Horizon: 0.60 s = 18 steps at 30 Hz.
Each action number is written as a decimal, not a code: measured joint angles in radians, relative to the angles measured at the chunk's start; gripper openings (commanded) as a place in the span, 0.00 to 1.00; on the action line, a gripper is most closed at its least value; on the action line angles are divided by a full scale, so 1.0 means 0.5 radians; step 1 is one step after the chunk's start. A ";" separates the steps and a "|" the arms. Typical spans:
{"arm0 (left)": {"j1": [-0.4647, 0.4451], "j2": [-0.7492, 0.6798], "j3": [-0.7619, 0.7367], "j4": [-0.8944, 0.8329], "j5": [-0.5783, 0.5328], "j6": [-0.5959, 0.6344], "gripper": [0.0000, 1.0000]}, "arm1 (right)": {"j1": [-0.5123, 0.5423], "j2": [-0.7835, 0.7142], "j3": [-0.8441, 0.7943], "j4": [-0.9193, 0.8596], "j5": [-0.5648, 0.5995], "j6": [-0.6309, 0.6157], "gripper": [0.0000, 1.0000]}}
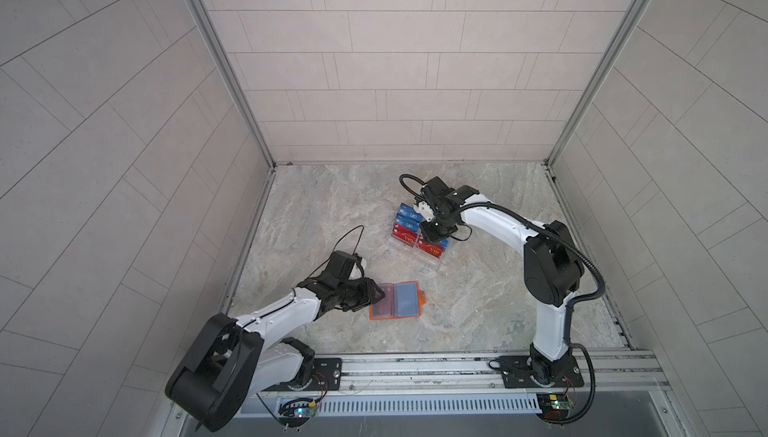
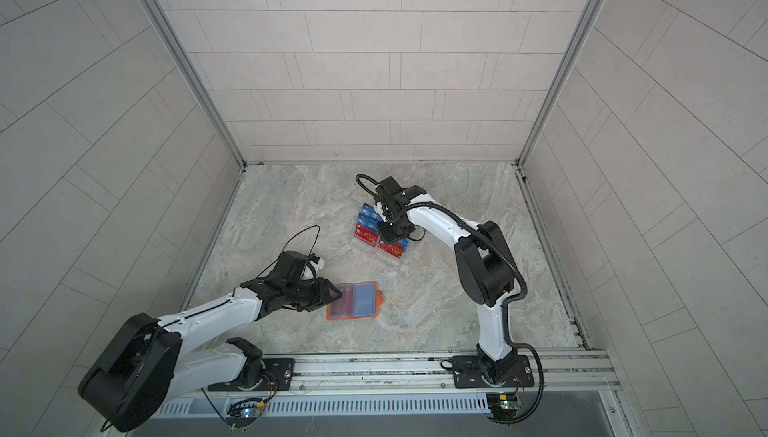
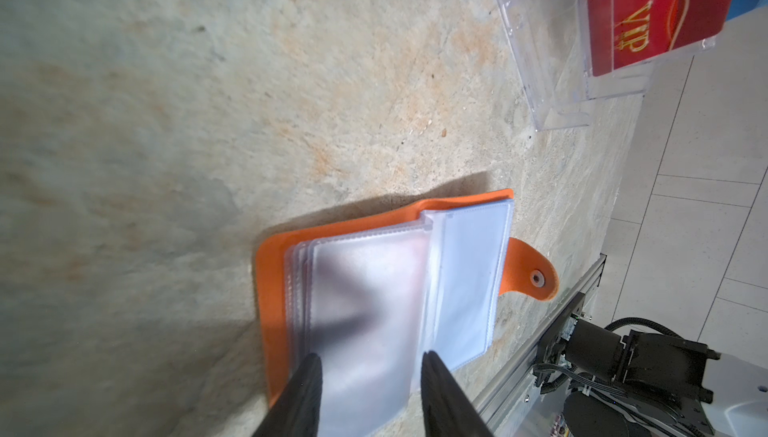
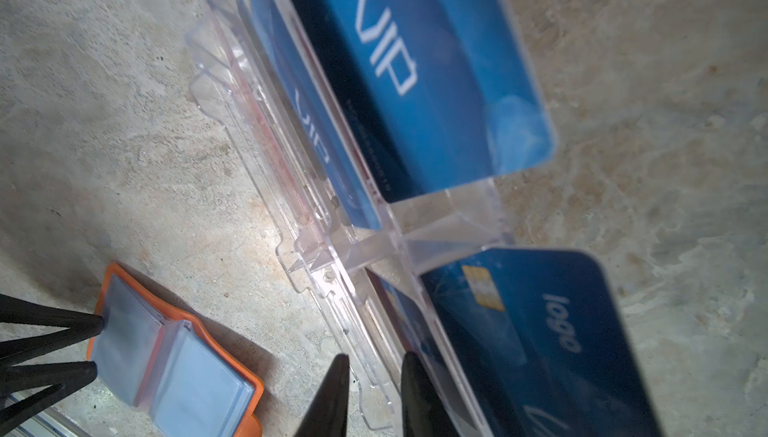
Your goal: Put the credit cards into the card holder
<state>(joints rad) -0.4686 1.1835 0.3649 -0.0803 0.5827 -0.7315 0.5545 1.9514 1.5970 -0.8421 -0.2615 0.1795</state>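
The orange card holder (image 1: 405, 300) (image 2: 363, 300) lies open on the marble table, its clear sleeves up and its snap tab (image 3: 536, 277) out to one side. My left gripper (image 1: 380, 294) (image 3: 370, 366) is open, one fingertip on each side of the holder's (image 3: 270, 289) left sleeve page. Blue credit cards (image 1: 409, 214) (image 4: 415, 73) and red credit cards (image 1: 403, 237) (image 3: 652, 11) stand in a clear tiered rack (image 4: 332, 248). My right gripper (image 1: 432, 238) (image 4: 374, 358) hangs over the rack's right half, slightly open and holding nothing. Its fingers frame the rack's front lip beside a blue card (image 4: 540, 331).
Tiled walls close in the table on three sides. A metal rail (image 1: 415, 366) carrying both arm bases runs along the front edge. The rack stands behind and to the right of the card holder (image 4: 120, 272), with bare marble between them.
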 measured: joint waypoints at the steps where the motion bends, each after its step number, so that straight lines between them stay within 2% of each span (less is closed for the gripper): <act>1: 0.000 0.000 0.000 -0.001 0.000 -0.001 0.44 | 0.004 0.000 0.000 -0.002 0.001 -0.001 0.25; 18: 0.000 0.001 0.001 -0.001 -0.001 0.000 0.44 | 0.047 0.007 0.000 -0.034 0.031 -0.053 0.17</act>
<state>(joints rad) -0.4686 1.1839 0.3653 -0.0807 0.5823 -0.7315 0.5777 1.9549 1.5970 -0.8593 -0.2459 0.1532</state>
